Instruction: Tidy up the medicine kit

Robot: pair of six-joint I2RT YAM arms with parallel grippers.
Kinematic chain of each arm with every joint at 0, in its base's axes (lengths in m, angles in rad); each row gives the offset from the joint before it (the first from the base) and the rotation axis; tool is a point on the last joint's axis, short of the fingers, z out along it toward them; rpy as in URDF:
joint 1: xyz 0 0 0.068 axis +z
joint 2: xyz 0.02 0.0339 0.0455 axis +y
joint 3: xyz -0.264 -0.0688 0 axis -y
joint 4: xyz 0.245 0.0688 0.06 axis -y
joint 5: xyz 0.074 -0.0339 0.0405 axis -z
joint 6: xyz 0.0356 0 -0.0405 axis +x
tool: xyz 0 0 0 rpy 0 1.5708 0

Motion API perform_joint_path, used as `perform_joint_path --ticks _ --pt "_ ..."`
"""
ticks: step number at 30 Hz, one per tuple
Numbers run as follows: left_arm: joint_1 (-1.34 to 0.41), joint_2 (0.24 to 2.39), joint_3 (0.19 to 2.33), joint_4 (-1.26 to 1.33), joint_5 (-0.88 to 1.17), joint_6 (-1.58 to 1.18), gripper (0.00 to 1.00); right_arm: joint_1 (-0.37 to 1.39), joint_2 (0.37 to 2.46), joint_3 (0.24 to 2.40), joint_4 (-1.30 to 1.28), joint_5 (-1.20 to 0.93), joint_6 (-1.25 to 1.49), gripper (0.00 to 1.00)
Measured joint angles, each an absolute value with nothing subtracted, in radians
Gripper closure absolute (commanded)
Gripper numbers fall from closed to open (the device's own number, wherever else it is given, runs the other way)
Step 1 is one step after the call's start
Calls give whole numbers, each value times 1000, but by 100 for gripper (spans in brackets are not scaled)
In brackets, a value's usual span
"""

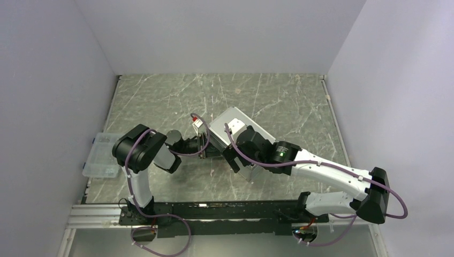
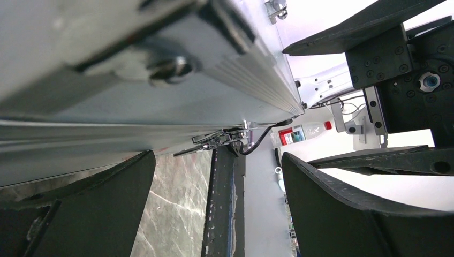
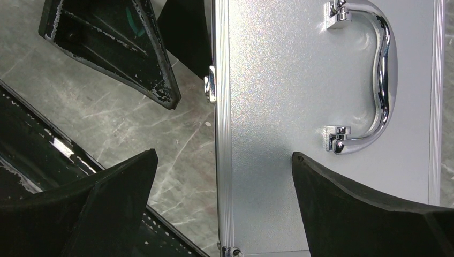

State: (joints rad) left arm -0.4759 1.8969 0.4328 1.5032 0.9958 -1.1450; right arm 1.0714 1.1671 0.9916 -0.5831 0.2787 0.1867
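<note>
- The boxy silver-grey metal medicine kit (image 1: 231, 123) lies shut near the middle of the grey marbled bench (image 1: 160, 96), its curved chrome handle (image 3: 383, 69) uppermost.
- The right hand (image 3: 224, 155) is spread astride the kit's long edge, and nothing is pinched.
- The left hand (image 2: 218, 155) is likewise spread, close against the kit's side.
- If either hand were driven inward, the two could be knocked together or the kit shoved aside.
- The contents are hidden, and the side fittings are blurred in the left wrist view.
</note>
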Motion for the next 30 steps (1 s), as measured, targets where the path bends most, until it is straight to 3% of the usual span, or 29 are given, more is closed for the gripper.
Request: perform_joint_path --ticks 30 --pt "-561 1810 459 1504 1090 -1147 6 1071 1150 986 -610 299 230 0"
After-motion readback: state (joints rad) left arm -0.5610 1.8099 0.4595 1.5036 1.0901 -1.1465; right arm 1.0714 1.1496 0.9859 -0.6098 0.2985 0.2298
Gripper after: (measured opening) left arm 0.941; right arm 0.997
